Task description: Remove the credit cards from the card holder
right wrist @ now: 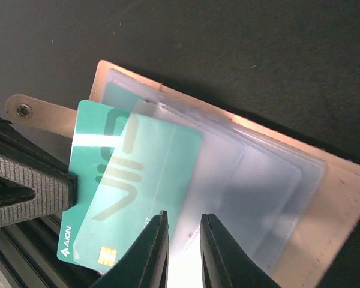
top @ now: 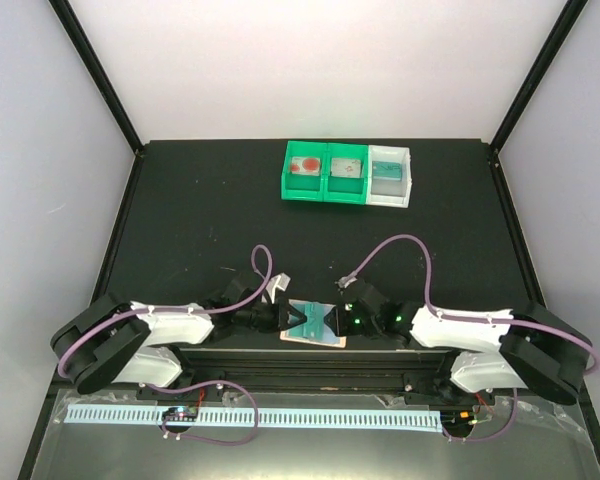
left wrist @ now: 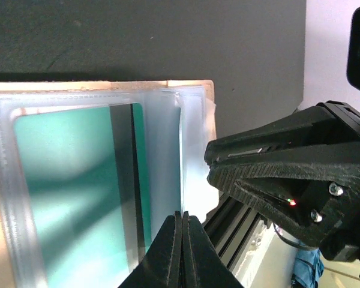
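Observation:
The card holder [top: 313, 340], tan with clear sleeves, lies open at the near edge between both grippers. A teal credit card [right wrist: 138, 180] with a gold chip sticks out of a sleeve toward the left. My left gripper [left wrist: 183, 217] is shut on that card's outer edge, and its finger [right wrist: 30, 180] shows in the right wrist view. Another teal card with a dark stripe [left wrist: 72, 192] sits inside a sleeve. My right gripper [right wrist: 183, 222] is closed over the clear sleeves' edge, its fingers a little apart. The holder's tan cover [right wrist: 342, 210] and side tab [right wrist: 36, 114] lie flat.
Two green bins [top: 325, 172] and a white bin [top: 390, 176] stand at the back centre, each with something small inside. A black metal rail [top: 310, 365] runs just in front of the holder. Black frame posts rise at the table's corners.

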`<act>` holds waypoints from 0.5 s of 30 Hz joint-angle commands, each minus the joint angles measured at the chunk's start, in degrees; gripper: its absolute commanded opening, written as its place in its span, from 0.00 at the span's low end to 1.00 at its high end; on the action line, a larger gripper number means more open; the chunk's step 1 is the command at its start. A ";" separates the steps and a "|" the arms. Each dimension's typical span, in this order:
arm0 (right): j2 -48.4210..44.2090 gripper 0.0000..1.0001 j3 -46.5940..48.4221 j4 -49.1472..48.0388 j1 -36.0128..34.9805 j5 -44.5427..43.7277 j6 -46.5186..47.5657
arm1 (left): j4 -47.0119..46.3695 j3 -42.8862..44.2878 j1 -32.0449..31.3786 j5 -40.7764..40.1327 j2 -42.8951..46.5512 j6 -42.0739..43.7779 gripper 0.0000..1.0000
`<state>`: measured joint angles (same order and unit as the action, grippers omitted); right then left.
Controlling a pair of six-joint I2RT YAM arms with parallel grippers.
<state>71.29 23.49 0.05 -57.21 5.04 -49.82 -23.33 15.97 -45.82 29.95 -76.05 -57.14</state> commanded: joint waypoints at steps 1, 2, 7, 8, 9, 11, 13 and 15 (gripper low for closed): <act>3.62 0.18 3.22 0.19 -1.67 -2.99 -1.64 | 4.73 2.03 0.29 -1.15 1.75 1.45 0.02; 4.21 0.18 3.38 0.17 -1.68 -3.66 -1.66 | 5.93 2.05 0.30 -2.05 2.28 1.83 0.02; 8.55 0.17 4.54 3.18 -1.67 -6.17 -1.03 | 15.40 3.07 0.27 -7.56 9.99 5.07 0.01; 9.05 0.16 4.36 3.43 -1.65 -6.51 -0.85 | 17.62 3.49 0.28 -8.70 11.54 5.75 0.02; 9.39 0.16 4.00 3.43 -1.67 -6.94 -0.80 | 19.61 3.80 0.35 -9.86 12.98 6.30 0.02; 9.72 0.16 3.04 3.22 -1.68 -8.01 -0.69 | 23.36 4.22 0.43 -11.54 15.54 7.20 0.02; 9.88 0.16 2.56 3.78 -1.67 -9.37 -0.53 | 25.98 4.25 0.67 -13.01 17.83 7.75 0.02; 9.86 0.16 2.51 4.79 -1.63 -10.64 -0.12 | 28.43 4.21 1.02 -14.27 19.99 8.25 0.01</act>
<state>79.79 27.42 0.32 -58.85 -0.01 -50.68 -3.66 18.06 -45.58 20.60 -59.81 -51.75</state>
